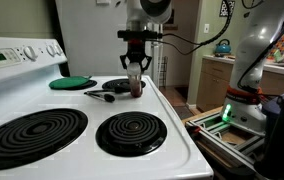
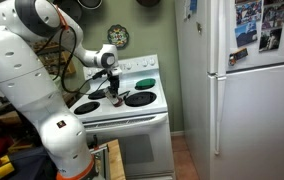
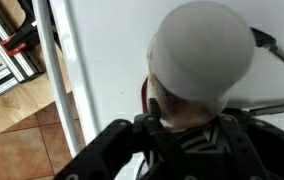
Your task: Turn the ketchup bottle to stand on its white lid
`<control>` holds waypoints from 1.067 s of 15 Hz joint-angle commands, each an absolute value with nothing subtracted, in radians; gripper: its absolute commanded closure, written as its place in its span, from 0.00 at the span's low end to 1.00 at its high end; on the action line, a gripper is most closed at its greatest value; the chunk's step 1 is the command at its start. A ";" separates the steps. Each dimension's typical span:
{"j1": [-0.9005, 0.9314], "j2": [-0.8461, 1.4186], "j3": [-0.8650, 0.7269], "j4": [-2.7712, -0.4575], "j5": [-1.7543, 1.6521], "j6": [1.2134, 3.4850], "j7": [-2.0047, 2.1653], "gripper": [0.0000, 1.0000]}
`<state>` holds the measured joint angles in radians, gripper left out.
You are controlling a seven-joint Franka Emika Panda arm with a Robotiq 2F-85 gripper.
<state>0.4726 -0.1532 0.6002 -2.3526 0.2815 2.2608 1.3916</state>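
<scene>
The ketchup bottle (image 1: 136,87) is held tilted over the white stove top between the front burners, with its dark-red body down. Its white lid (image 3: 202,48) points up at the wrist camera and fills the upper part of the wrist view. A strip of the dark-red body (image 3: 146,96) shows below the lid. My gripper (image 1: 135,70) comes straight down over the bottle with a finger on each side of its upper part and looks shut on it. In an exterior view the gripper (image 2: 113,88) and bottle are small over the stove.
A black utensil (image 1: 104,95) lies just beside the bottle, also in the wrist view (image 3: 274,50). A green round pad (image 1: 72,82) lies at the back. Two coil burners (image 1: 132,132) are in front. The stove's edge (image 3: 70,90) drops to the floor. A fridge (image 2: 242,90) stands beside the stove.
</scene>
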 commanded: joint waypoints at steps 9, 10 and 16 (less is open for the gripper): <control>0.466 -0.156 0.651 -2.332 0.151 2.243 1.483 0.82; 0.463 -0.162 0.653 -2.332 0.128 2.245 1.499 0.82; 0.466 -0.154 0.659 -2.323 0.052 2.248 1.530 0.82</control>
<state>0.4721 -0.1519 0.6406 -2.3300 0.0990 2.2564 1.4915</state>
